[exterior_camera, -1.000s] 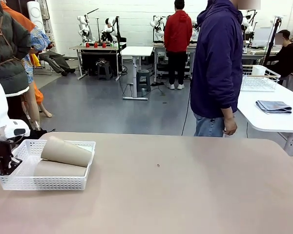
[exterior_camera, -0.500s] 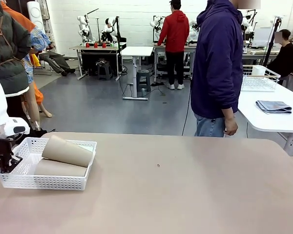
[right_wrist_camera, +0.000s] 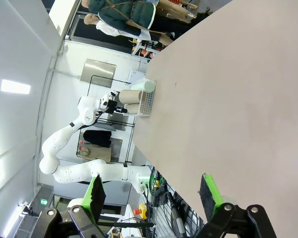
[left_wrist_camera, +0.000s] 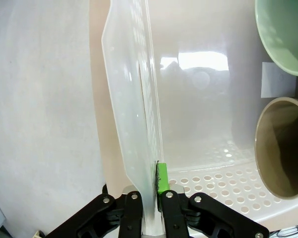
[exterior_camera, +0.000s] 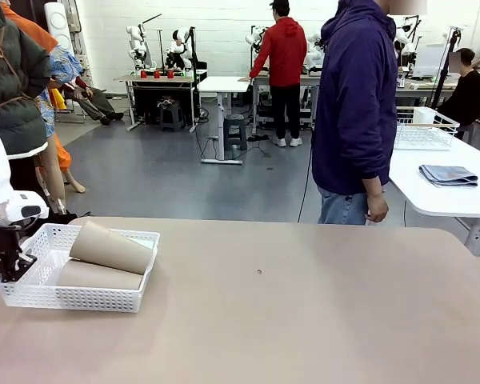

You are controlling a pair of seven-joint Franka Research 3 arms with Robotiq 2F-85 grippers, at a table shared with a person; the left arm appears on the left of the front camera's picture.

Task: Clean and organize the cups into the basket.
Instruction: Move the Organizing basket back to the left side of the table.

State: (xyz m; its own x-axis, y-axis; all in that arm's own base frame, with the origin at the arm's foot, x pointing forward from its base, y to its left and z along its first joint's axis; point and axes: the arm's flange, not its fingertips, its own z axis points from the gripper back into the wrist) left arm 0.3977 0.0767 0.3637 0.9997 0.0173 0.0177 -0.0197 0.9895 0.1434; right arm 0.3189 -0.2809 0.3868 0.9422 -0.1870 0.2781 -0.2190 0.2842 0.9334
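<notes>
The white mesh basket (exterior_camera: 78, 298) sits at the table's left end. Two tan cups lie on their sides in it, one (exterior_camera: 110, 247) resting across the other (exterior_camera: 96, 277). My left gripper (exterior_camera: 6, 264) is shut on the basket's left rim. In the left wrist view its fingers (left_wrist_camera: 161, 181) pinch the thin basket wall (left_wrist_camera: 134, 99), and two cup mouths show at the right, one tan (left_wrist_camera: 283, 148) and one pale green inside (left_wrist_camera: 285, 34). My right gripper (right_wrist_camera: 154, 198) is open over the bare table, far from the basket (right_wrist_camera: 145, 101).
A person in a purple hoodie (exterior_camera: 356, 104) stands at the far side, hand (exterior_camera: 376, 210) hanging by the table edge. A second white table at the right holds a wire rack (exterior_camera: 426, 128) and a folded cloth (exterior_camera: 448, 174). The tan tabletop (exterior_camera: 304, 312) stretches right of the basket.
The basket, held by my left gripper, has shifted slightly to the right. The cups stay put inside it.
</notes>
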